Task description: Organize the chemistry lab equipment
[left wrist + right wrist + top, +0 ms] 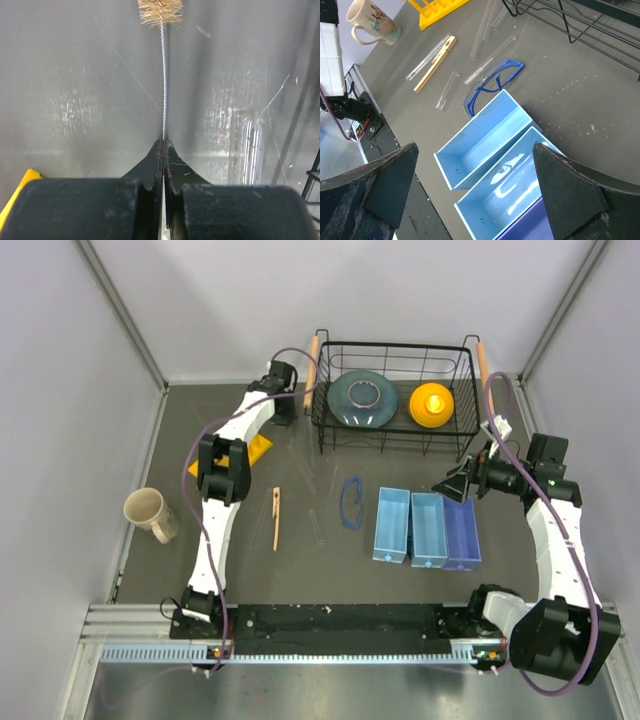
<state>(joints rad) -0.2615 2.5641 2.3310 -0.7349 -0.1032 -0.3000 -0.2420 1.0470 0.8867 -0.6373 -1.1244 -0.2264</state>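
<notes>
the wooden clamp (pixel 276 517) lies flat left of the tabletop's (pixel 320 570) middle. its long axis runs from near edge to far edge, and its broader end seems to point toward the far edge. it is slim, tan and straight-grained.

the safety glasses (pixel 350 502) rest at the middle of the tabletop, just left of the bins. they have clear lenses in a thin blue frame, and their length also runs near to far.

the glass tubes (pixel 448 90) are thin, clear cylinders scattered flat between the clamp and the wire basket. five can be made out from the right wrist view, one of them lying alongside the clamp and parallel to it.

the rack (pixel 257 450) is yellow plastic and sits toward the far left corner, partly under the left arm. its holes cannot be counted.

the left tool (pixel 163 142) is near the far edge by the basket's left end. it is pressed together on the twisted wire stem of one brush (pixel 160 11), which points straight out from the tips and ends in a tan bristle tuft.

the right tool (pixel 475 146) is spread wide with nothing between its fingers, above the tabletop toward the right edge.

three open rectangular bins (pixel 392 525) stand side by side and touching, right of middle, with their long sides running near to far. two are pale blue and one is violet-blue.

one cream mug (pixel 150 514) stands by the left edge. one black wire basket (pixel 395 345) with two wooden handles sits at the far edge.
</notes>
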